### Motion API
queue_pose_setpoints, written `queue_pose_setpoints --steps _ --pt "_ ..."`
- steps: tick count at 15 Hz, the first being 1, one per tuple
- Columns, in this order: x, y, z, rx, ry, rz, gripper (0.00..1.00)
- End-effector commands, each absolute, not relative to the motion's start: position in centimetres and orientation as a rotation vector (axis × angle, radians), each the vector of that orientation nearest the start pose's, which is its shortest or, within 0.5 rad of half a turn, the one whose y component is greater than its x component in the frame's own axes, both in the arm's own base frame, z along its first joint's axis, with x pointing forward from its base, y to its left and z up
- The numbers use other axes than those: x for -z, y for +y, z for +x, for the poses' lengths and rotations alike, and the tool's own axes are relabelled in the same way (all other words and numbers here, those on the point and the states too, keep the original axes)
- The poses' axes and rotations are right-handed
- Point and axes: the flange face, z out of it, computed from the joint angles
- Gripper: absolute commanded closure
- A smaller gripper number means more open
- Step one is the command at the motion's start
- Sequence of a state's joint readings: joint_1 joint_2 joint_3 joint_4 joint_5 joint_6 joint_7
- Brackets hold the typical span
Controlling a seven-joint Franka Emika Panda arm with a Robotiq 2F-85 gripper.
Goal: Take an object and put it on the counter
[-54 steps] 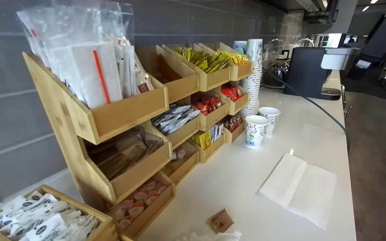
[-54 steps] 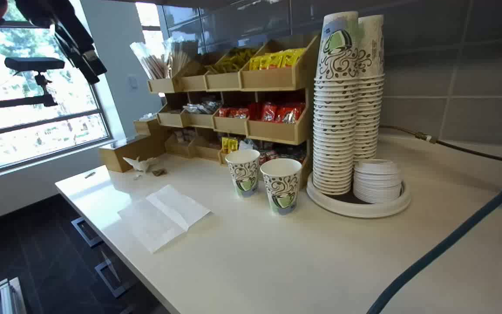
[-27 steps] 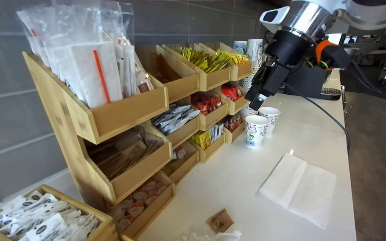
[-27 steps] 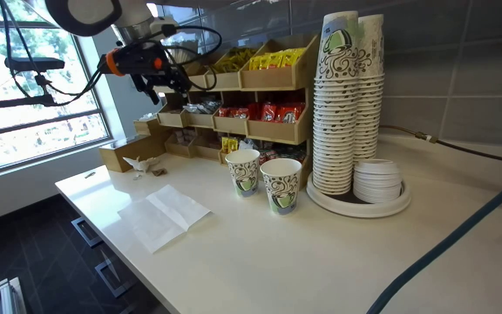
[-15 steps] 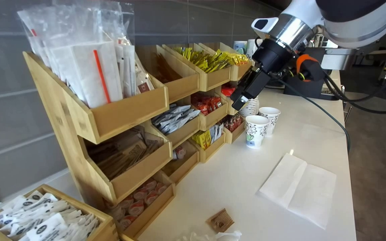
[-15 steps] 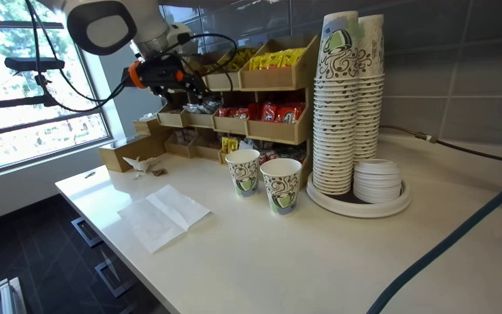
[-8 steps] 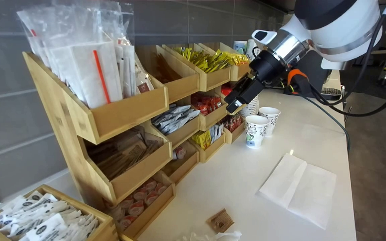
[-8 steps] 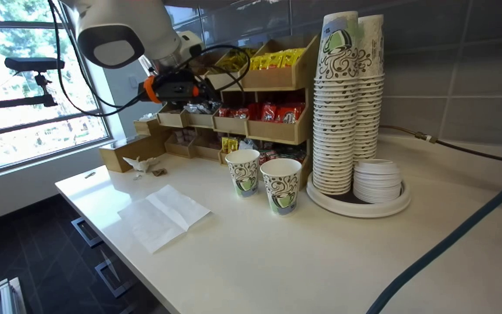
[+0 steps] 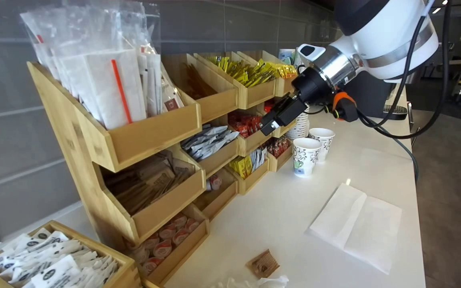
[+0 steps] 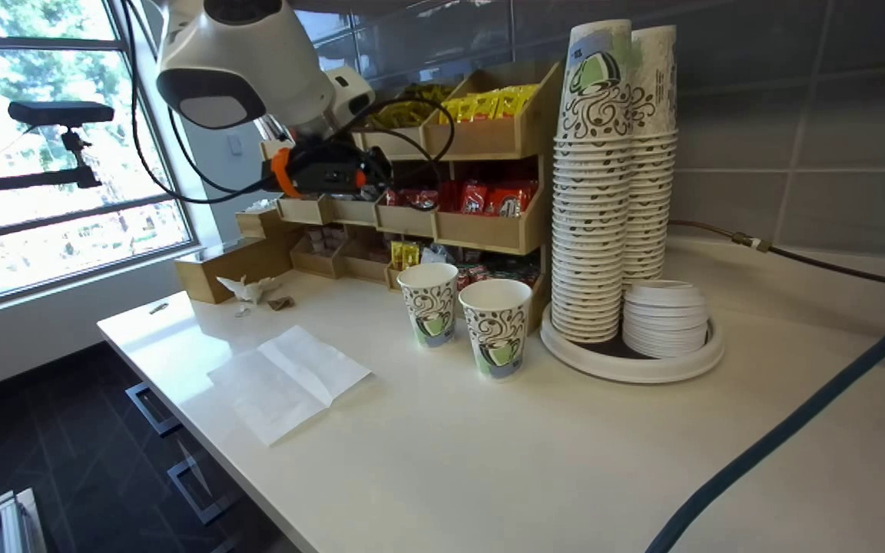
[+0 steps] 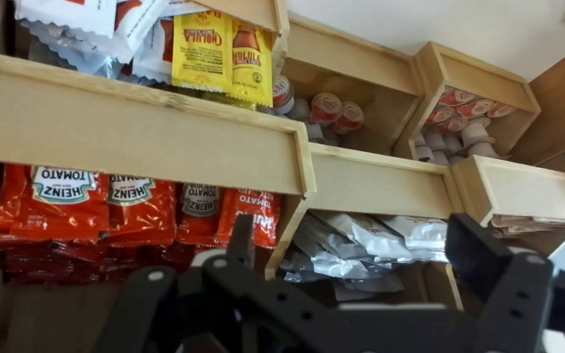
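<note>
The black two-fingered hand (image 11: 351, 233) is gaping, empty; at wrist-frame left, a glossy red rectangular packet (image 11: 259, 208) is sitting, likely light, squashy, slippery, best pinched by its edge.

Both exterior views look along the counter (image 9: 294, 216) from opposite ends, sharing rack (image 10: 481, 229) and cups (image 10: 497, 330); the wrist view faces its bins (image 11: 385, 187) closely.
</note>
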State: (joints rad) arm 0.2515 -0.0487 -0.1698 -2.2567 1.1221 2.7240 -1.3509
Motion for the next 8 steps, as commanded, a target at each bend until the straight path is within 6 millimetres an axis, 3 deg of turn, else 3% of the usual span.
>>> queue_pose_setpoints --steps 1,4,5,7,8 --pt "-41.6 1.1 55.9 1.137 -0.626 -2.559 0.0" --pt "-41.4 1.1 56.7 1.189 -0.6 -2.551 0.05" --pt "-41.3 1.0 56.9 1.203 -0.594 -2.547 0.13" --pt "-41.1 0.9 57.3 1.226 -0.593 -2.545 0.38" --pt "-41.0 0.8 57.4 1.234 -0.586 -2.544 0.45"
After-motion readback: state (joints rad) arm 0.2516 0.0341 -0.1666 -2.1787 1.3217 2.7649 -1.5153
